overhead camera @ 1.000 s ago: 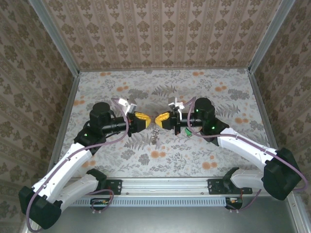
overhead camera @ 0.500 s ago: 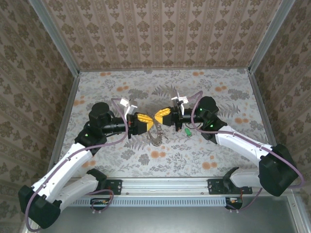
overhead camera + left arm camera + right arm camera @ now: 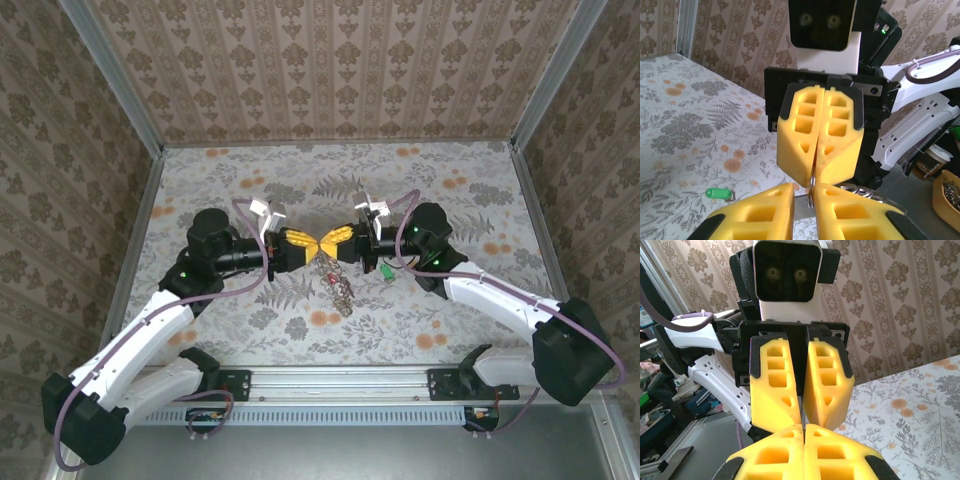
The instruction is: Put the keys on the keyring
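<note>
My two grippers meet tip to tip above the middle of the table. The right gripper (image 3: 332,240) (image 3: 804,429) is shut on a thin metal edge of the keyring (image 3: 811,194). The left gripper (image 3: 308,245) (image 3: 805,187) straddles that same edge, jaws a little apart, with a gap on one side. The rest of the brownish-grey keyring (image 3: 341,288) hangs below the tips. A green-tagged key (image 3: 385,270) (image 3: 717,192) lies on the table under the right wrist. I can make out no other keys.
The floral tablecloth (image 3: 250,190) spreads to patterned walls at the back and both sides. A metal rail (image 3: 330,380) runs along the near edge by the arm bases. A silvery coil (image 3: 860,189) shows just behind the right gripper's fingers.
The two grippers have closed the gap between them and now touch tips. The hanging keyring has swung down and to the right. The left jaws have narrowed slightly.
</note>
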Controlling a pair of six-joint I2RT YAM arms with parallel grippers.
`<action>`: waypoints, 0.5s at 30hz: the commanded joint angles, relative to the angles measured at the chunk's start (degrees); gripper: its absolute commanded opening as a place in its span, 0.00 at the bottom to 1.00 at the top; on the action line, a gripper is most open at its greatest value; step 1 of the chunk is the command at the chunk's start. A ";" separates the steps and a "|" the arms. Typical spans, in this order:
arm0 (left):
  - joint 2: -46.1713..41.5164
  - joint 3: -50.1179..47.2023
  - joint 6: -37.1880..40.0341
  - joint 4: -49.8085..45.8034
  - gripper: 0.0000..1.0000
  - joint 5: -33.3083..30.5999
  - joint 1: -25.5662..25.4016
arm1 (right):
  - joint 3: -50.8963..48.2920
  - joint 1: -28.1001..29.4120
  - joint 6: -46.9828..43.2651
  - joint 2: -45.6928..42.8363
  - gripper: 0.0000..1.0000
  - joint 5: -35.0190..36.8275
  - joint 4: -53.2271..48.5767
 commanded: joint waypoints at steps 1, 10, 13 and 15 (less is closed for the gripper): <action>0.91 1.00 -0.45 3.15 0.18 -0.03 -0.61 | -0.44 -0.01 1.69 -1.70 0.00 -1.02 5.60; 2.62 0.99 0.12 3.70 0.17 0.68 -2.88 | -1.32 0.01 6.10 -0.87 0.00 0.56 12.30; 3.12 0.98 -0.03 4.12 0.14 0.60 -3.31 | -1.54 0.14 9.01 0.44 0.00 0.71 16.67; 3.49 1.14 0.06 4.61 0.09 0.68 -3.64 | -1.37 0.48 9.86 1.18 0.00 0.67 17.97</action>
